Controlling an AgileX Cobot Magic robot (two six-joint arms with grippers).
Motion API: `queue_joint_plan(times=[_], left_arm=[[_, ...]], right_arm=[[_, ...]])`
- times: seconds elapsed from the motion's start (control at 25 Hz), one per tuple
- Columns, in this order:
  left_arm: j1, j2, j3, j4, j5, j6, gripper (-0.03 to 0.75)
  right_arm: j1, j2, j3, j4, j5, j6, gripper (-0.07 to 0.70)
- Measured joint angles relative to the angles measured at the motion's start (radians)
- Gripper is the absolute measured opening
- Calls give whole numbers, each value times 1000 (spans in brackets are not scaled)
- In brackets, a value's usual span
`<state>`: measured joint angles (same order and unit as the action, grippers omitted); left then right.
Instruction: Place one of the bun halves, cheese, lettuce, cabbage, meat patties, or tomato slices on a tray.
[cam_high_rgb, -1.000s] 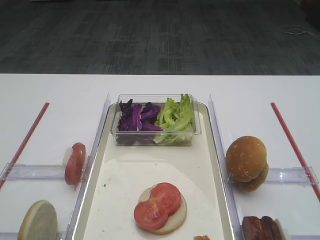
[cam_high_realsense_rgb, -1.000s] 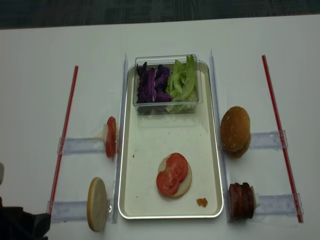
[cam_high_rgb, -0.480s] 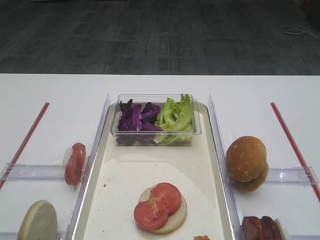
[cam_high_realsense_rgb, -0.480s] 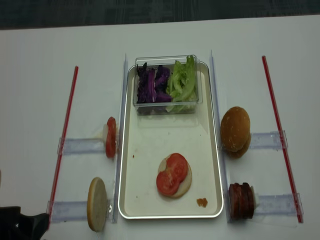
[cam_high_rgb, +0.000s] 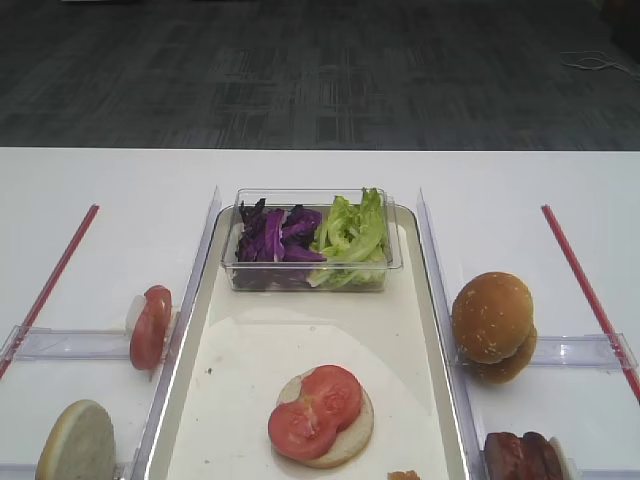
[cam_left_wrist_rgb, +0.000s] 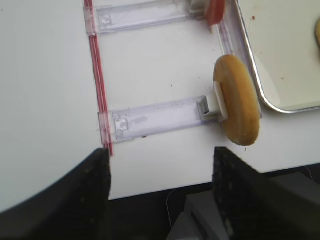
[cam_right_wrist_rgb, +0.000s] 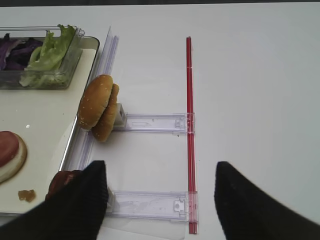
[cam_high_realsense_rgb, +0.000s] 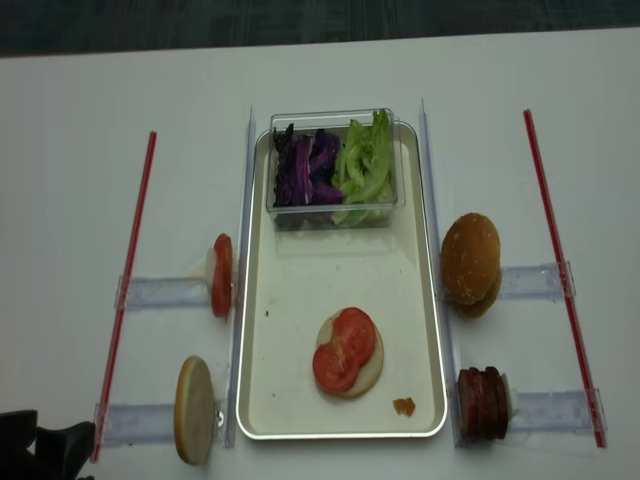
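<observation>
On the off-white tray lies a flat bun half topped with two tomato slices. Another tomato slice and a bun half stand on edge in clear holders left of the tray. Sesame buns and meat patties sit to its right. Cabbage and lettuce fill a clear box. Cheese is out of view. My left gripper hangs open and empty over the table's near-left edge. My right gripper is open and empty outside the overhead view.
Red strips run along both outer sides of the table. Clear plastic rails flank the tray. A small orange crumb lies on the tray's near right corner. Dark floor lies beyond the table's far edge.
The left arm's dark shape at the bottom left of the overhead view has shifted very slightly left. Nothing on the table has moved.
</observation>
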<state>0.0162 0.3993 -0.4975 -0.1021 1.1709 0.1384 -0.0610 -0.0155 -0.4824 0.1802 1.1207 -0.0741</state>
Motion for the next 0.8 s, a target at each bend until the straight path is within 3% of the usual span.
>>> queue_joint_plan(times=[0.8], left_arm=[[0,-75,6,3,-8,-24,452]], right_arm=[[0,0,0,0,-2,-2,468]])
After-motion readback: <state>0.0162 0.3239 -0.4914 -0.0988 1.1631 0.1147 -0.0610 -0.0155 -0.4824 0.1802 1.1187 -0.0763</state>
